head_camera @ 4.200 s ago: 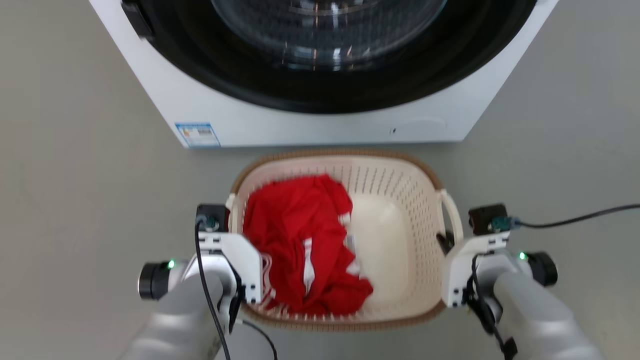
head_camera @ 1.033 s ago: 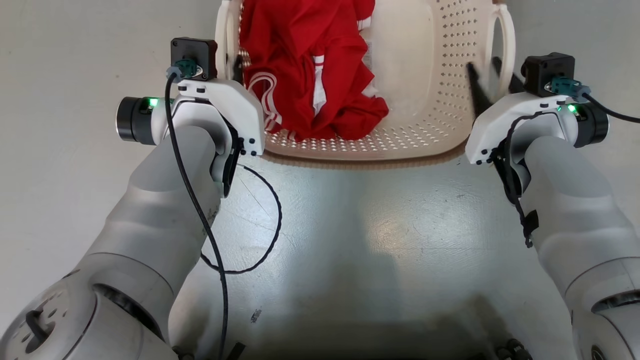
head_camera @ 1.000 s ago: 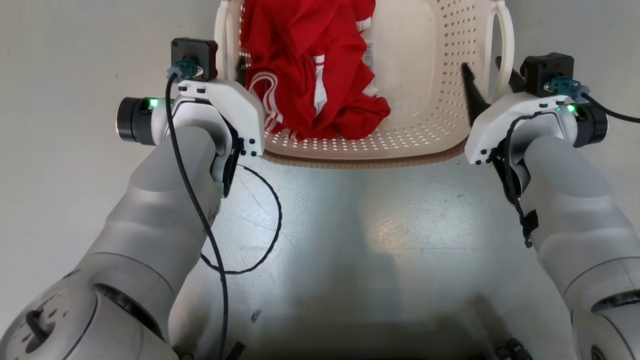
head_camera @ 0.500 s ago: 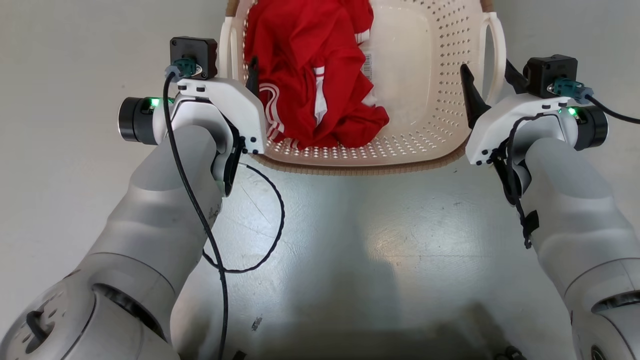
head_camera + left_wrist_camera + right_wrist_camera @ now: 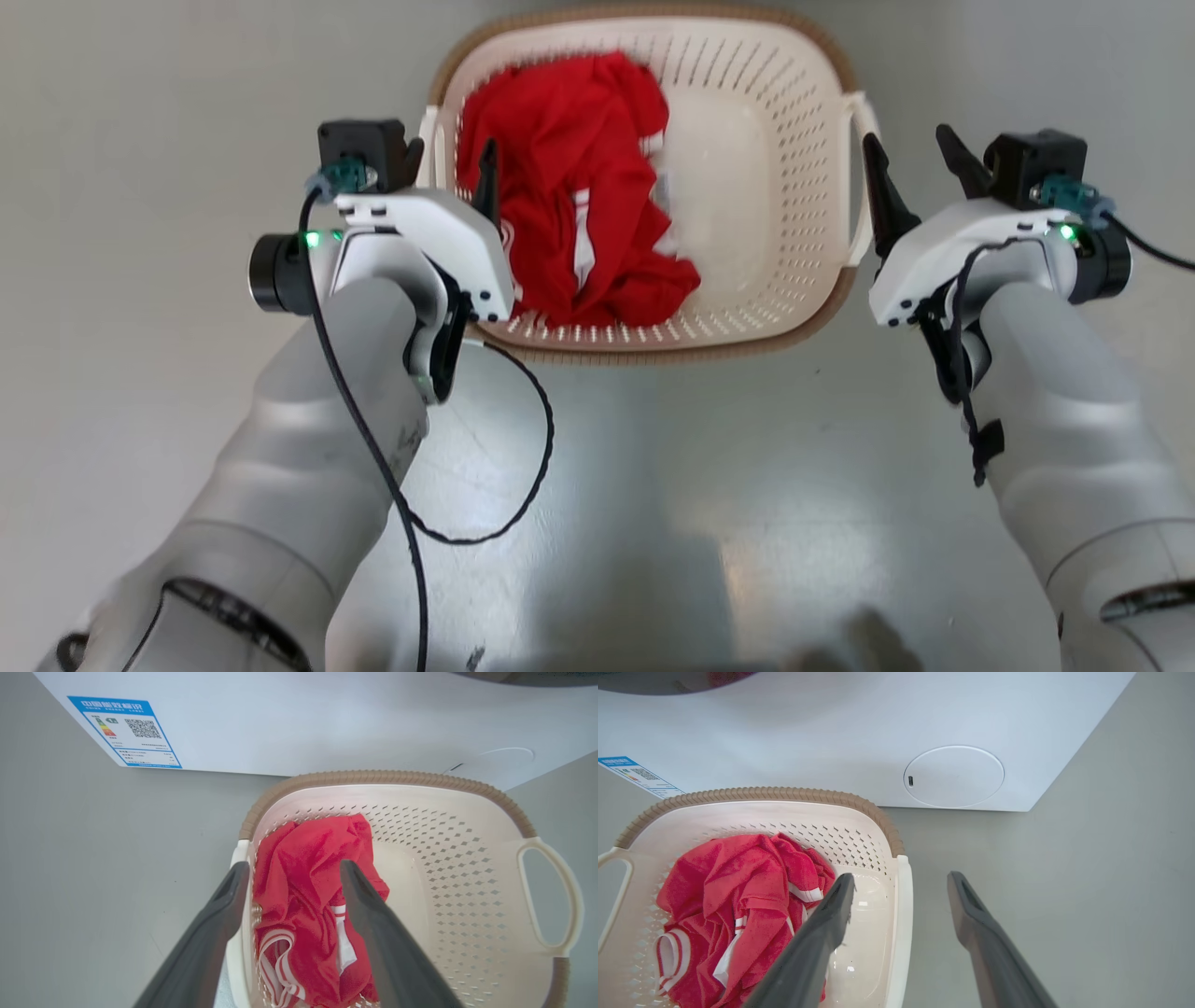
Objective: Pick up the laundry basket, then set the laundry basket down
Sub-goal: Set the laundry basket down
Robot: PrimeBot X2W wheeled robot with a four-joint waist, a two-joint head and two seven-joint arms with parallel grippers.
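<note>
- Sitting upright on the grey floor (image 5: 140,280), the laundry basket (image 5: 653,350) (image 5: 383,777) (image 5: 761,794) is just in front of the white washing machine (image 5: 327,718) (image 5: 831,728). In the head view you see it between the two arms.
- A crumpled red garment (image 5: 569,205) (image 5: 303,882) (image 5: 738,891) with white stripes lies in the basket's left half. The right half of the bottom is bare.
- Your left gripper (image 5: 448,163) (image 5: 294,868) has its fingers spread wide and holds nothing. One finger lies outside the basket's left wall and the other hangs over the red garment, with the left loop handle (image 5: 242,848) between them.
- Your right gripper (image 5: 906,145) (image 5: 901,879) is likewise spread wide and empty. In the right wrist view one finger is over the basket's inside and the other over the floor, with the right loop handle (image 5: 861,105) (image 5: 903,914) between them.
- You cannot tell whether any finger touches the plastic.
- A blue-edged label (image 5: 124,730) sits on the machine's lower corner.
</note>
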